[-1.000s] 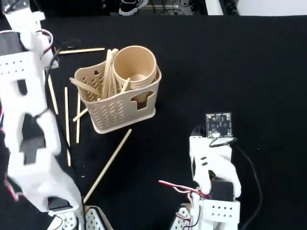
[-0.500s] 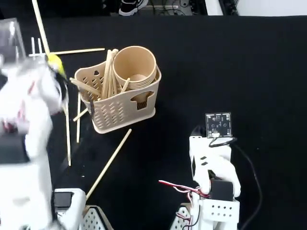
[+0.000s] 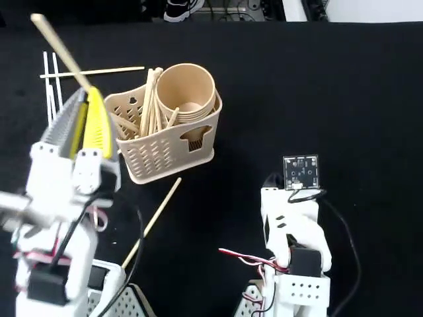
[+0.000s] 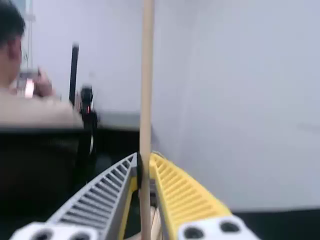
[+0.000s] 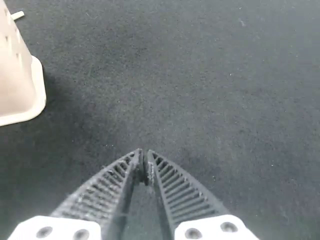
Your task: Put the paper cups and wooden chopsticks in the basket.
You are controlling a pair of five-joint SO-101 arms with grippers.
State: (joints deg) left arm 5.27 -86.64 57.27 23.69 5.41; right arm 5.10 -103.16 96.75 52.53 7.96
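A beige slotted basket (image 3: pixel 173 150) stands left of the table's middle. It holds stacked paper cups (image 3: pixel 186 89) and several wooden chopsticks (image 3: pixel 151 99). My left gripper (image 3: pixel 87 105), with one yellow and one grey finger, hangs raised just left of the basket, shut on a wooden chopstick (image 3: pixel 58 45) that sticks out up and to the left. In the left wrist view that chopstick (image 4: pixel 146 90) stands clamped between the jaws of the left gripper (image 4: pixel 143 165). My right gripper (image 5: pixel 144 162) is shut and empty, low over the black cloth, with the basket's corner (image 5: pixel 17 85) off to one side.
Loose chopsticks lie on the cloth: one (image 3: pixel 99 70) behind the basket, one (image 3: pixel 153 220) slanting in front of it, and three thin pale sticks (image 3: pixel 50 82) at the far left. The right arm (image 3: pixel 292 228) rests at front right.
My left arm has swung up from the table's left side with a chopstick in its gripper; the gripper now hangs beside the basket. The right arm has not moved.
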